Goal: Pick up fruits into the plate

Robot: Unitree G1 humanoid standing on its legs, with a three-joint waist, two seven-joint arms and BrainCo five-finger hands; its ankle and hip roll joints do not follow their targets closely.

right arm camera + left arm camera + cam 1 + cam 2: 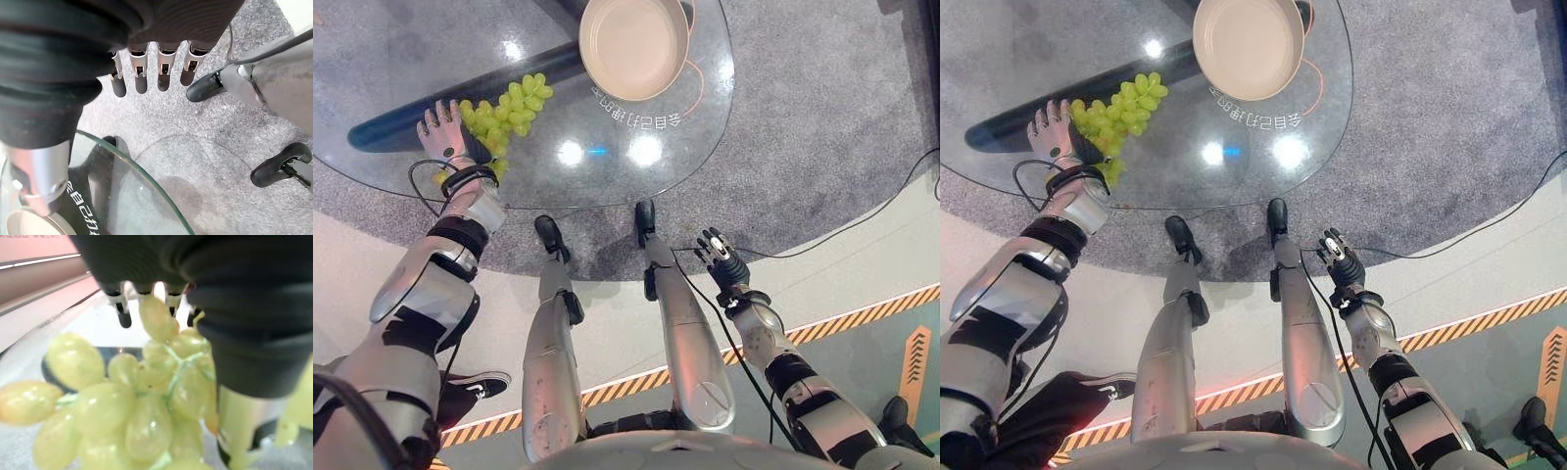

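Green, oval grapes form 1 loose bunch [507, 114] on the round, clear glass table [636, 166]. The left hand [442, 130] hovers just above the glass at the bunch's near edge, its silver fingers straight and spread, pointing away from the robot. The grapes lie just beside the thumb side of this hand and touch it, and a few trail back alongside the dark ribbed wrist cover. In the left wrist view the grape bunch [132, 406] sits right under the palm and against the thumb [242, 426], while the dark fingertips [124, 319] extend straight past it and curl round nothing.

Beyond the left hand's fingertips and toward the robot's right, well apart from the bunch, stands a round, cream, shallow plate [634, 47] with a pale raised rim. No fruit lies in it.

The right hand [721, 257] hovers higher than the table top, short of its near rim, over the grey speckled carpet [822, 108], well apart from grapes and plate. Its fingers [141, 78] are straight, side by side, and hold nothing; the table's glass rim [146, 191] shows past them in the right wrist view.
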